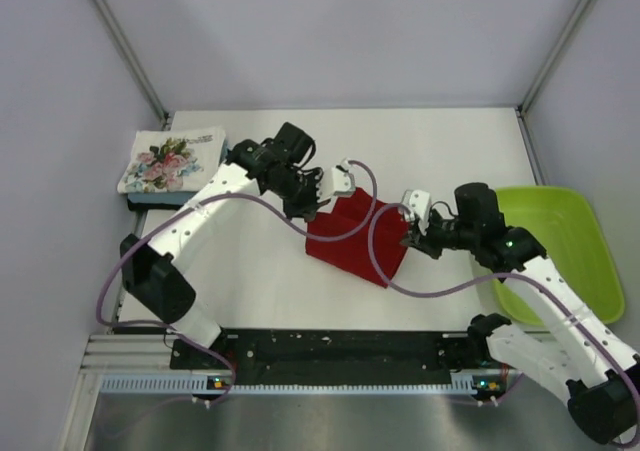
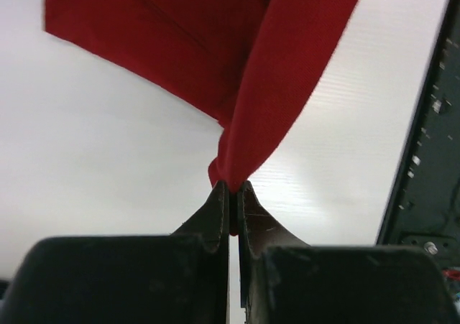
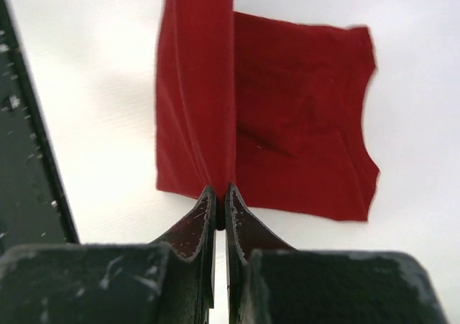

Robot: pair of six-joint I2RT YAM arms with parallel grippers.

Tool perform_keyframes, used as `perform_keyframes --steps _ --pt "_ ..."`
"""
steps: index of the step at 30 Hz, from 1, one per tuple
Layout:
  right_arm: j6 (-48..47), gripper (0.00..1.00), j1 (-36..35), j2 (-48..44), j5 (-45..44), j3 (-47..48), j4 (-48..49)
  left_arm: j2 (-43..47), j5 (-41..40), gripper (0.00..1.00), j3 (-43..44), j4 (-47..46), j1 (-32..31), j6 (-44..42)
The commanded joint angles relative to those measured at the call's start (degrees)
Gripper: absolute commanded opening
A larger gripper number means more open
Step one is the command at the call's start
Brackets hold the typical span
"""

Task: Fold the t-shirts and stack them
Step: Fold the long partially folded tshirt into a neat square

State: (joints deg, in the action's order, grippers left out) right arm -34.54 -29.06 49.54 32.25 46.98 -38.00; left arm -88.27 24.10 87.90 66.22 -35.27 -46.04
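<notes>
Left claw [image 2: 231, 187] is clenched on a pinched edge of the red t-shirt [image 2: 215, 44], which drapes ahead of it. Right claw [image 3: 221, 191] grips a raised fold; the shirt's far edge lies flat on the white table [image 3: 86, 87] beyond.

Reaches both arms inward toward each other, elbows bent, wrists tilted down; clamps left gripper [image 1: 306, 214] and right gripper [image 1: 411, 237] tight onto opposite edges of the red t-shirt [image 1: 345, 253], with fingertips closed together.

A white table [image 1: 440, 141] is enclosed by pale lavender walls [image 1: 330, 31]. Grey metal posts [image 1: 121, 43] are set at its back corners. Lighting is even.
</notes>
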Motion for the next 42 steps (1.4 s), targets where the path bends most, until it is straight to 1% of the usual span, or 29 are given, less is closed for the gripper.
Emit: perform_keyframes --steps 1,5,9,11,13,17,23,26,29,31,32,33,34,35,37,38,40,41,42 --pt "10.27 0.00 7.51 2.13 -2.44 -1.63 9.78 -8.30 -5.55 0.00 8.50 -8.02 1.25 5.96" --pt "14.14 0.00 11.12 6.18 -9.30 -1.81 12.68 -18.40 -7.57 0.00 18.51 -9.09 1.34 8.50" --pt "19.85 0.00 15.43 11.97 -11.24 -0.93 16.19 -28.25 -11.00 0.00 28.10 -9.44 1.34 11.41" --pt "20.57 0.00 16.14 14.96 -12.38 -0.75 18.13 -32.29 -11.44 0.00 31.09 -9.26 1.43 12.03" --pt "21.97 0.00 17.01 18.82 -12.83 -0.66 20.50 -34.33 -12.14 0.00 32.33 -9.78 1.34 12.29" --pt "24.43 0.00 19.12 26.21 -14.14 0.39 22.61 -36.53 -14.95 0.00 31.28 -14.17 1.43 12.64" --pt "28.04 0.00 19.92 33.16 -16.43 1.97 27.36 -40.13 -17.59 0.00 31.02 -19.80 1.34 14.22" --pt "28.83 0.00 20.01 36.85 -18.44 3.99 27.45 -42.15 -18.38 0.07 30.84 -22.53 1.43 14.58" --pt "30.23 0.00 20.97 40.36 -20.72 5.92 27.54 -44.09 -20.40 0.16 30.84 -25.25 1.43 15.72" --pt "31.55 0.06 21.85 42.82 -21.88 7.76 27.36 -44.88 -22.24 0.24 31.02 -27.36 1.43 16.33" --pt "31.82 0.10 21.94 44.31 -22.49 8.64 27.10 -45.06 -23.56 0.31 31.28 -28.85 1.43 16.68" --pt "32.17 0.17 22.03 45.55 -23.63 9.96 27.01 -45.15 -26.53 0.37 31.28 -30.43 1.43 17.03" --pt "32.35 0.20 22.11 47.12 -25.81 11.36 26.92 -45.24 -28.47 0.43 31.54 -32.71 1.34 17.39" --pt "32.00 0.22 22.03 48.53 -27.49 12.94 26.92 -45.41 -31.36 0.49 31.98 -34.73 1.51 17.82" --pt "31.03 0.23 22.03 51.08 -31.44 16.81 26.14 -46.46 -34.98 0.55 35.13 -37.29 2.13 19.23" --pt "31.12 0.24 22.11 51.97 -34.42 19.44 24.91 -47.42 -35.26 0.56 37.76 -36.34 2.65 20.54" --pt "32.08 0.27 22.12 53.46 -37.25 26.38 19.57 -49.01 -33.60 0.56 44.00 -30.82 3.71 23.70" --pt "32.87 0.29 22.12 53.73 -37.43 29.37 15.89 -48.67 -31.76 0.56 45.16 -29.32 3.97 24.85" --pt "34.09 0.32 22.03 53.47 -37.35 31.48 12.89 -47.19 -30.35 0.55 44.04 -28.43 4.24 26.08"
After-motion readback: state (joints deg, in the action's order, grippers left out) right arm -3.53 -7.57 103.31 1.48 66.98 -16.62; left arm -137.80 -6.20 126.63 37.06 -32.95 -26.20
